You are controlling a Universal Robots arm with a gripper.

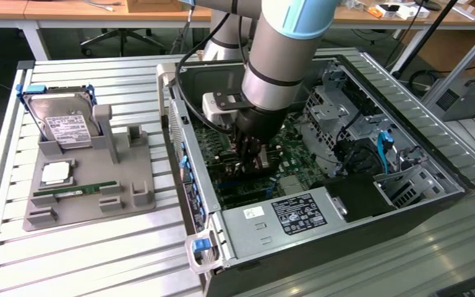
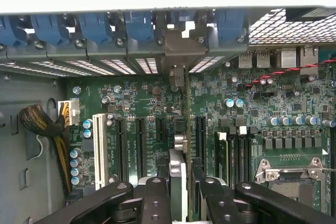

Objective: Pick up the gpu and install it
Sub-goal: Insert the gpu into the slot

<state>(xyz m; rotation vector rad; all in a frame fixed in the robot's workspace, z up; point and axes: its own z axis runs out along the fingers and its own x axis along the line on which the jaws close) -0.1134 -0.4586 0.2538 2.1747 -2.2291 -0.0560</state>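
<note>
GPU (image 2: 185, 129) stands edge-on over the green motherboard (image 2: 294, 103), held upright between the black fingers (image 2: 155, 198) of the gripper (image 2: 180, 192), which pinches it from both sides. Its metal bracket (image 2: 181, 51) sits up at the row of blue slot clips (image 2: 94, 27) on the case's rear wall. From the exterior view, the arm (image 1: 283, 55) reaches down inside the open computer case (image 1: 435, 161), while the hard drive (image 1: 64, 120) and memory stick (image 1: 77, 189) rest on the grey holder (image 1: 89, 207) alongside.
</note>
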